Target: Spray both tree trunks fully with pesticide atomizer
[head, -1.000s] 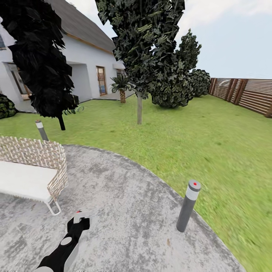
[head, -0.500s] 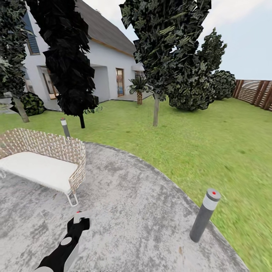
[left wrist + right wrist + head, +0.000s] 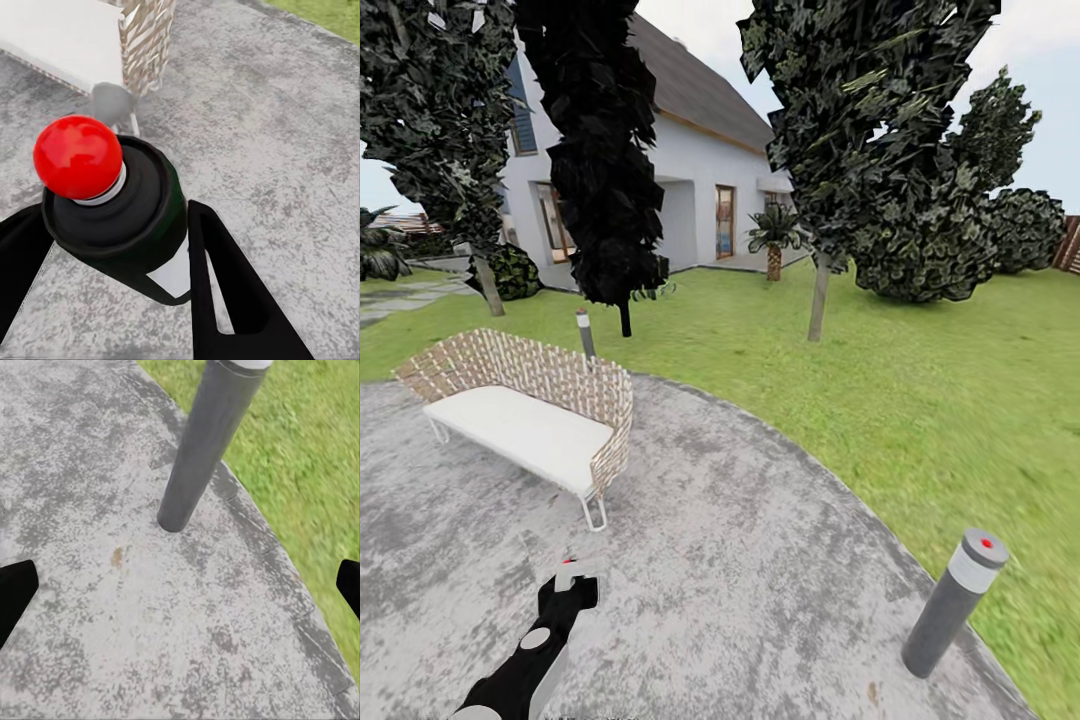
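My left gripper [image 3: 570, 592] is low over the grey paved floor [image 3: 760, 560], shut on the pesticide atomizer [image 3: 567, 573]. In the left wrist view the dark bottle [image 3: 120, 217] with its white label and red top sits clamped between the two black fingers [image 3: 225, 285]. On the lawn a tree trunk [image 3: 819, 298] stands ahead to the right under a blocky green canopy. A second tree trunk [image 3: 488, 285] rises at the far left. My right gripper [image 3: 180, 585] is open over the paving, its fingertips [image 3: 15, 592] at the picture's edges, nothing between them.
A wicker bench [image 3: 525, 420] with a white seat stands on the patio ahead left. A grey lamp post [image 3: 952, 617] rises at the patio's right edge, close to the right gripper [image 3: 202, 442]. Another post [image 3: 586, 335] and a dark cypress [image 3: 605, 160] stand behind the bench, before the white house [image 3: 700, 170].
The camera has turned left, so bench, trees and lamp post slid right in the picture, and the far-left tree came into view. The left gripper still holds the atomizer.
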